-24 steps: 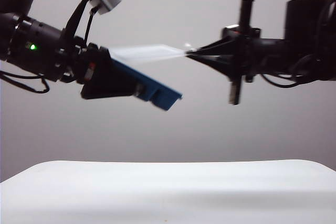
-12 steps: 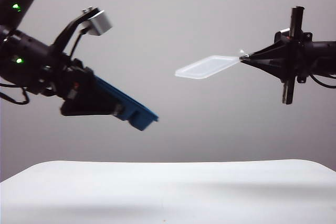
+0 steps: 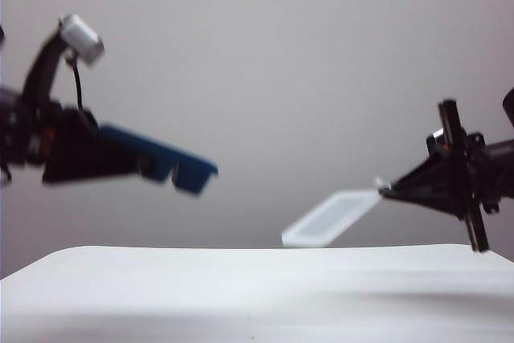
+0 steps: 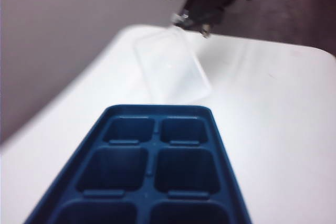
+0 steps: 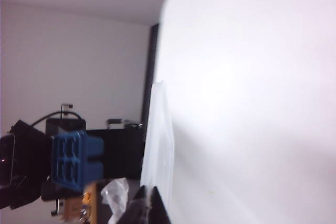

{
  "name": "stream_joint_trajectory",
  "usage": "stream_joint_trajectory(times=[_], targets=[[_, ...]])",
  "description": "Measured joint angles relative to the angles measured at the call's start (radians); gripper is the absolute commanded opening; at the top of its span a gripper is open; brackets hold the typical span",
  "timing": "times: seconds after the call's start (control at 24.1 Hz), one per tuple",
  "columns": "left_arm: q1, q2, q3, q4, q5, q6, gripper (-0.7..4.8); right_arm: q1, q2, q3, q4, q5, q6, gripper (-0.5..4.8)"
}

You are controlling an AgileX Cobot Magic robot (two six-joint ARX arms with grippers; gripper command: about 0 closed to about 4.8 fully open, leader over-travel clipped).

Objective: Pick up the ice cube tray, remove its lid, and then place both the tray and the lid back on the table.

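Exterior view shows the left gripper [image 3: 120, 162] clamping the ice cube tray [image 3: 165, 158] aloft over the table's [image 3: 257, 295] left edge while the right gripper [image 3: 385, 192], pinched shut on the lid's [image 3: 331, 218] corner, tilts it toward the right edge, likely for separate set-downs.

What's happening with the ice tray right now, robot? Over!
Left gripper holds the ice cube tray in the air. Right gripper shut on the lid, low over the table. Lid off, nothing in the way.

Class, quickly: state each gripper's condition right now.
Left gripper: jaws closed on the ice cube tray, in the air.
Right gripper: jaws shut on the lid, above the table.
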State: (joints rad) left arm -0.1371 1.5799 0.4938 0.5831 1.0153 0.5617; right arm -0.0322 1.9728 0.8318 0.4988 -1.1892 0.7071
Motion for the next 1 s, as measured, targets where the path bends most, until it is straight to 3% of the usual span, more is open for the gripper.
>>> stream_joint_trajectory(times=[0.25,0.37,0.5,0.58,0.66,0.75,0.79,0.83,1.0], targets=[[-0.002,0.170,-0.001,0.121,0.042,-0.016,2.63,0.000,0.000,0.000,-0.114,0.085,-0.072,-0.05],[-0.001,0.196,0.000,0.204,0.034,-0.016,2.64,0.000,0.000,0.001,-0.240,0.228,-0.142,-0.05],[-0.001,0.225,0.000,0.214,-0.014,0.004,2.66,0.000,0.000,0.000,-0.299,0.286,-0.174,0.02],[-0.001,0.230,0.000,0.214,-0.032,0.011,2.82,0.000,0.000,0.001,-0.298,0.296,-0.179,1.35],[0.000,0.230,0.000,0.214,-0.052,0.012,2.99,0.000,0.000,0.001,-0.298,0.302,-0.180,1.75],[0.000,0.230,0.000,0.214,-0.057,0.014,3.69,0.000,0.000,0.001,-0.298,0.304,-0.182,2.30],[0.000,0.230,0.000,0.214,-0.057,0.014,4.48,0.000,0.000,0.001,-0.297,0.304,-0.182,2.54],[0.000,0.230,0.000,0.213,-0.058,0.014,4.79,0.000,0.000,0.001,-0.299,0.303,-0.182,2.53],[0.000,0.230,0.000,0.187,-0.105,0.006,4.79,0.000,0.000,0.001,-0.298,0.298,-0.182,2.53]])
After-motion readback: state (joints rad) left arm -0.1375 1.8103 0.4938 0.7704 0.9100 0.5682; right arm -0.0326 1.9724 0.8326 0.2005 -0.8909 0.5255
